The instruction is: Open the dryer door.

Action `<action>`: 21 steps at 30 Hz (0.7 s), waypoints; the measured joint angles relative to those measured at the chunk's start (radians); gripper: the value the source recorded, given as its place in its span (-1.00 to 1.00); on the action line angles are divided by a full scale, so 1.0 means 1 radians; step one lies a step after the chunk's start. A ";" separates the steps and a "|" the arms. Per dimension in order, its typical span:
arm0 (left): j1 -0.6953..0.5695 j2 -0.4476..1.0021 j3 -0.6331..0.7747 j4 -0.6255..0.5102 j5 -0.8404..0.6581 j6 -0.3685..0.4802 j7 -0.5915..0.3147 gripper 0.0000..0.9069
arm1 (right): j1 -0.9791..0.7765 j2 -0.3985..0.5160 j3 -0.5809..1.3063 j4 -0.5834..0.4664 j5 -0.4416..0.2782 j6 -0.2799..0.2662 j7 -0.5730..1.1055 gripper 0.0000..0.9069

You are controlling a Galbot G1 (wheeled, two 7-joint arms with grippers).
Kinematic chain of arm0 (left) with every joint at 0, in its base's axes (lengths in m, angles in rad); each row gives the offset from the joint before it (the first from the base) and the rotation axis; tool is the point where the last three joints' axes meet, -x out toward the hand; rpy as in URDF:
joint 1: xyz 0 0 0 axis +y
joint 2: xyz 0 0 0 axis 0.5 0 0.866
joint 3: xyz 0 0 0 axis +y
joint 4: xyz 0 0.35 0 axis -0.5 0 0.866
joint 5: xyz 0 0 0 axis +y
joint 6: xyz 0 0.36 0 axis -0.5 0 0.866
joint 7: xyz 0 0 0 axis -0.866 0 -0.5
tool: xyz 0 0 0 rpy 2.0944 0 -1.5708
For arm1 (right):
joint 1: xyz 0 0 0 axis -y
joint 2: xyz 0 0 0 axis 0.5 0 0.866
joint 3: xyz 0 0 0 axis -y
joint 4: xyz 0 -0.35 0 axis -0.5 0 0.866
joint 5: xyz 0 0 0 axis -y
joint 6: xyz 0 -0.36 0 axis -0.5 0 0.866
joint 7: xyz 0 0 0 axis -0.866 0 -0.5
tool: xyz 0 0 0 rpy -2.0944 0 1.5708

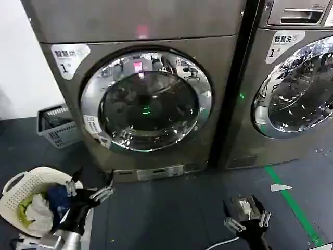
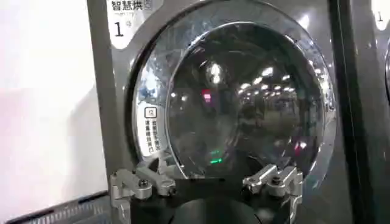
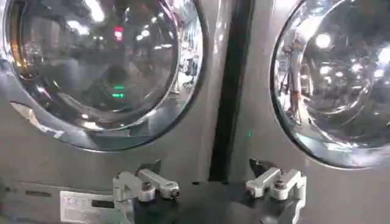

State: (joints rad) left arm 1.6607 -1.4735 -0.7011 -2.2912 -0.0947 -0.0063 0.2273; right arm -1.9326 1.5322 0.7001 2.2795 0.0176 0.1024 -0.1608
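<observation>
The dryer door is the big round porthole on the left machine: a chrome ring around dark domed glass, with a small white sticker on the ring. It sits shut, flush with the machine front. My left gripper hangs low before the machine's lower left corner, open and empty, well short of the door. My right gripper is low and to the right, before the gap between the two machines, also open and empty. The left wrist view faces the dryer door over the left gripper. The right wrist view has the dryer door beyond the right gripper.
A second chrome-ringed machine with a drawer handle stands to the right. A white laundry basket with clothes sits on the floor at the left, and a grey crate stands by the wall. Green tape crosses the dark floor.
</observation>
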 joint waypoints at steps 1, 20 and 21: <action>0.000 0.001 0.002 -0.003 -0.001 0.002 -0.003 1.00 | 0.000 -0.002 0.004 0.005 0.008 0.000 -0.009 1.00; -0.012 0.018 0.020 -0.069 0.008 0.174 -0.019 1.00 | 0.232 -0.232 0.142 -0.029 0.374 -0.160 -0.191 1.00; -0.011 0.017 0.024 -0.080 0.001 0.190 -0.023 1.00 | 0.254 -0.264 0.136 -0.037 0.403 -0.171 -0.197 1.00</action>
State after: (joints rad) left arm 1.6494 -1.4562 -0.6775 -2.3711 -0.0936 0.1841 0.2046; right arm -1.6790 1.2682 0.8364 2.2425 0.4207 -0.0686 -0.3578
